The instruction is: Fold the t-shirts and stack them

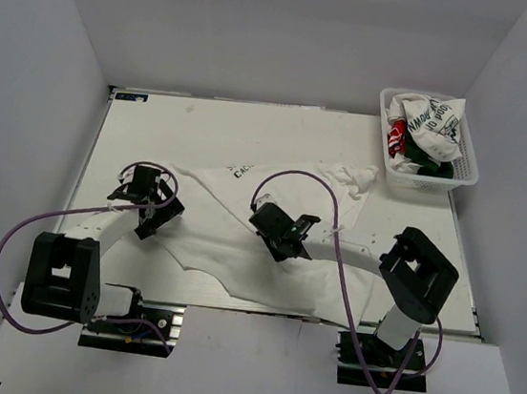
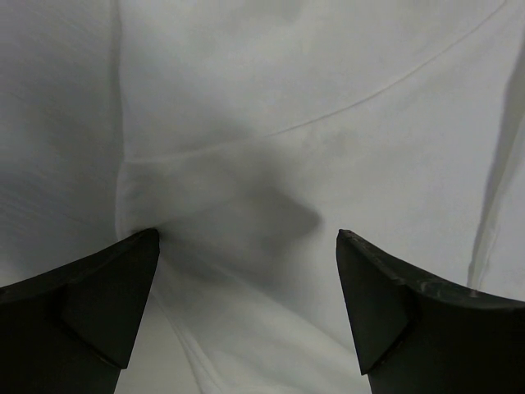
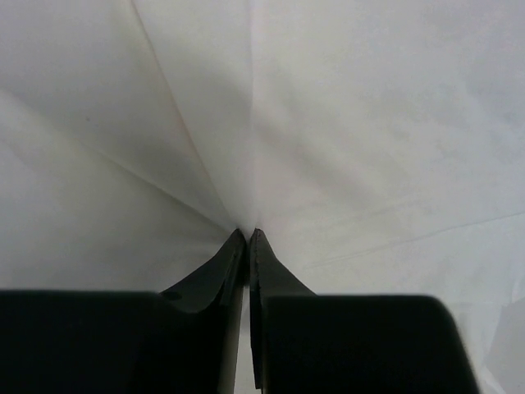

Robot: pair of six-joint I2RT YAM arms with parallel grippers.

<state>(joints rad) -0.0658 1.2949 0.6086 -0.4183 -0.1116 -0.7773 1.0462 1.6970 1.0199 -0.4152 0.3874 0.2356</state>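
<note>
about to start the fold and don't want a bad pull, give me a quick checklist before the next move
1. Right hand shut on the white t-shirt: ok, fabric is pinched between its tips.
2. Left hand gripping: not ok, it is open over a bunched crease.
3. White t-shirt lying flat: not ok, it is wrinkled, with a sleeve crumpled near the basket.
4. Sleeve clear of the basket: cannot tell.
5. Other shirts contained in the basket: ok.

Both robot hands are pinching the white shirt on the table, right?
Not quite. Only the right gripper is pinching the shirt. The left wrist view shows the left gripper wide open over the shirt, not pinching it.
</note>
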